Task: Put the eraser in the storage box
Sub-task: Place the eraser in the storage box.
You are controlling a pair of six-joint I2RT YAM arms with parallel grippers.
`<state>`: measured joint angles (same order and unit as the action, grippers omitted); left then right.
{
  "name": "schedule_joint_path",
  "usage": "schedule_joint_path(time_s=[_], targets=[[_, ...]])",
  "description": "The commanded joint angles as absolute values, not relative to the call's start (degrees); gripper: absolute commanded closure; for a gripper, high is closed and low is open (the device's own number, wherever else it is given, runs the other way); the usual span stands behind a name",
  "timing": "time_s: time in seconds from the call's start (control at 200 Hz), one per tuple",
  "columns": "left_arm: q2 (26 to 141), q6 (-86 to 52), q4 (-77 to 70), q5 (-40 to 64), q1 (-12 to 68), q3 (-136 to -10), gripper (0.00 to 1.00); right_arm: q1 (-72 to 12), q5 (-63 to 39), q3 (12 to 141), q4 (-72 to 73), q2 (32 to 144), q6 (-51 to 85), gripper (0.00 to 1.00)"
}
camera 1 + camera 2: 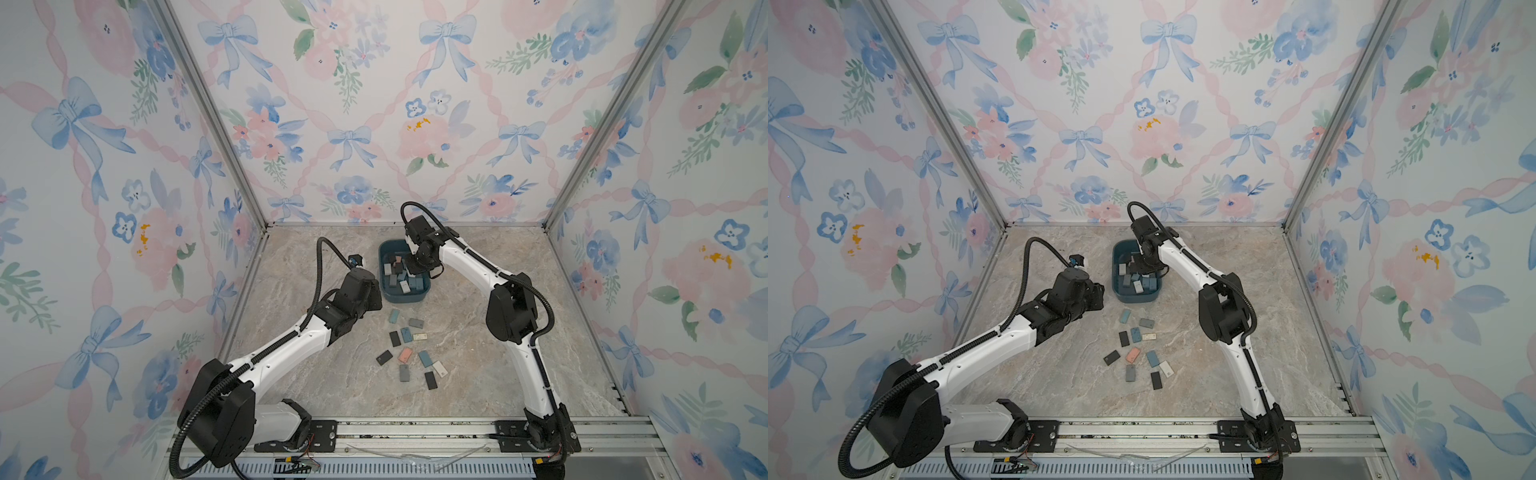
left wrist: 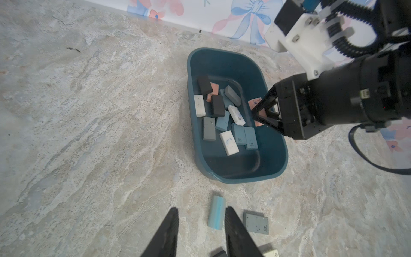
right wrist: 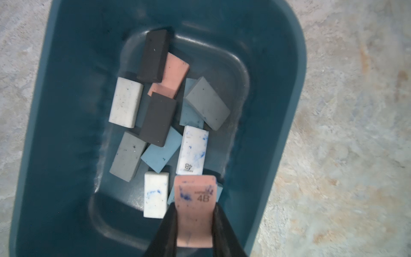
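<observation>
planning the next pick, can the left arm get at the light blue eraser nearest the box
Probably yes: the left gripper faces the light blue eraser, jaws apart, only bare table between. The grey eraser beside it lies apart, and the right gripper is over the box.

Marble tabletop [image 1: 478, 374]: storage box [image 1: 405, 297], loose erasers [image 1: 405, 354]
</observation>
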<state>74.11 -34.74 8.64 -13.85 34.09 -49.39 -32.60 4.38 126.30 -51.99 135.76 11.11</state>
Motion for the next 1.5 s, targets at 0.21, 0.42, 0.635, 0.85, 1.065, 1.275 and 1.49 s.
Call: schedule_joint_path(time_s=[0.21,0.42,0.635,0.85,1.065,1.275,1.49], targets=[[74.47,-35.33,7.91,-13.26,33.57,-50.19,0.63,-31.76,5.46,130.98,-54.01,140.2,12.99,0.73],[74.36,-35.43,7.91,-13.09,33.6,-50.19,0.63,-31.66,5.54,131.72,-54.13,141.4,13.53,0.72],[74.38,-35.62,7.84,-13.06,33.57,-50.18,0.63,-31.63,5.27,132.36,-54.63,142.24,13.83,0.7],[74.36,-35.69,7.91,-13.07,33.57,-50.18,0.63,-31.63,5.14,132.51,-54.73,142.14,13.82,0.61],[74.05,-35.6,7.9,-12.88,33.57,-50.13,0.63,-31.6,5.13,132.64,-55.01,140.99,13.82,0.59],[73.79,-34.92,8.3,-12.37,33.64,-49.86,0.61,-31.81,4.83,131.43,-54.57,136.7,13.5,0.58],[73.26,-31.68,12.97,-12.26,33.75,-50.54,0.59,-32.08,3.28,124.0,-50.44,128.31,13.7,0.58]])
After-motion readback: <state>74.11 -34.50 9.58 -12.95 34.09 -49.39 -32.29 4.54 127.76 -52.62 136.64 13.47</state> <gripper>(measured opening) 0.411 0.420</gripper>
